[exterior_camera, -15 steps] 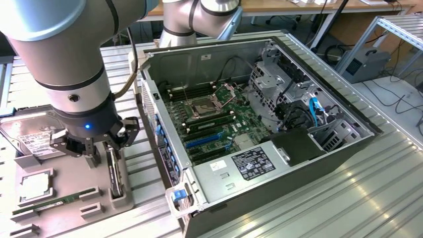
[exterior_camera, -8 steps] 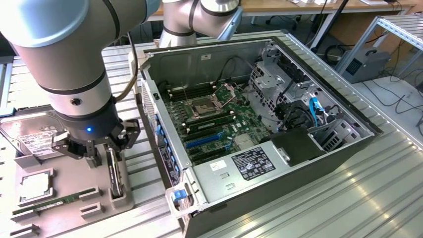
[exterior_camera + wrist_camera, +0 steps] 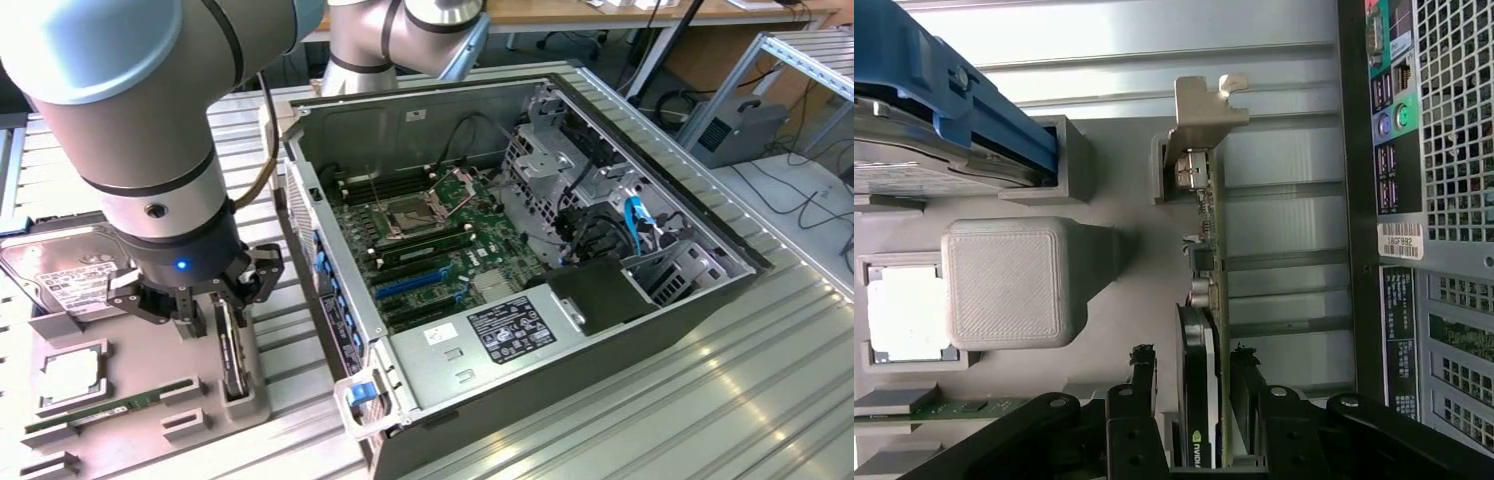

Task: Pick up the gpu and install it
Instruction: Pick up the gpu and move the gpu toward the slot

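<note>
We note the gpu (image 3: 1206, 250) standing on edge in its grey holder (image 3: 254, 405), one end between the part-open fingers (image 3: 1144, 385), which straddle it without touching, holding nothing.

A white sticker (image 3: 1402, 241) on the computer case (image 3: 1454, 150) reads roughly "18GF882" — other labels illegible.

gpu (image 3: 234, 352) (image 3: 1206, 290): one (set on edge in the tray)
gripper (image 3: 220, 325) (image 3: 1194, 405): one
fingers (image 3: 1144, 395): two on that gripper
hard drive (image 3: 67, 275) (image 3: 914, 160): one
CPU chip (image 3: 74, 372) (image 3: 904, 315): one
RAM stick (image 3: 107, 408) (image 3: 944, 405): one
grey tray (image 3: 147, 360) (image 3: 1124, 300): one, bearing four parts
computer case (image 3: 561, 420) (image 3: 1454, 150): one
motherboard (image 3: 427, 240): one, in the case
</note>
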